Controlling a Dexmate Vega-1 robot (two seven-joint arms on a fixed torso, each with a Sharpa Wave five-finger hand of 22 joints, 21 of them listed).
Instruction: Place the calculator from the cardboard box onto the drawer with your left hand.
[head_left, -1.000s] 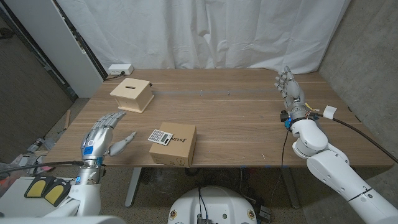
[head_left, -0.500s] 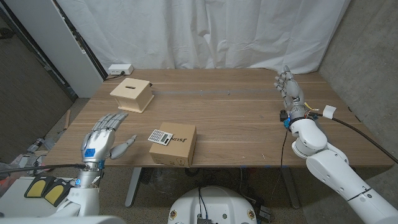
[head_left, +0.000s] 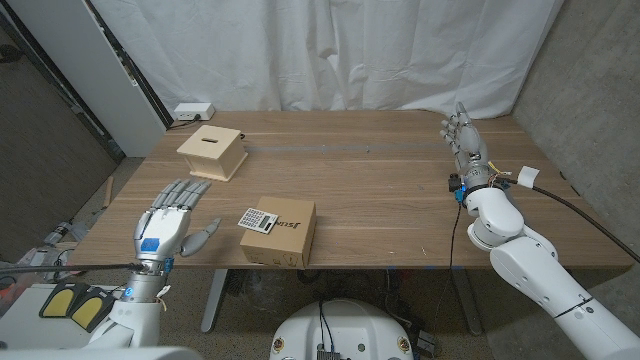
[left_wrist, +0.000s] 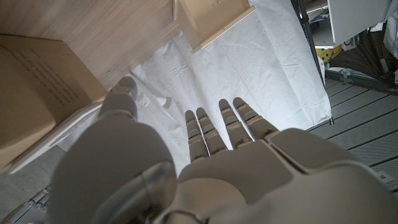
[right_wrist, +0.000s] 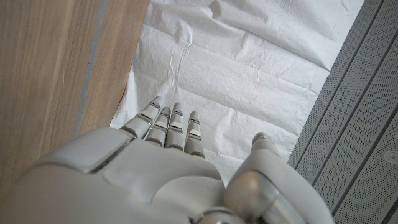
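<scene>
Grained wooden table (head_left: 380, 190), flat grey calculator (head_left: 256, 219) atop cardboard box (head_left: 285, 235), left robot hand (head_left: 168, 218) spread, holding nothing

Wooden table (head_left: 380, 190); white curtain (head_left: 330, 50) behind; grey wall (head_left: 590, 80) right; white panel (head_left: 120, 60), possibly door, left.

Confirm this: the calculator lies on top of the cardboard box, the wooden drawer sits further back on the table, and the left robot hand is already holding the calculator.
One part is wrong. In the head view the left robot hand holds nothing; it is open beside the cardboard box, apart from the calculator. The rest stands: the calculator lies on top of the box, and the drawer sits further back on the table.
</scene>
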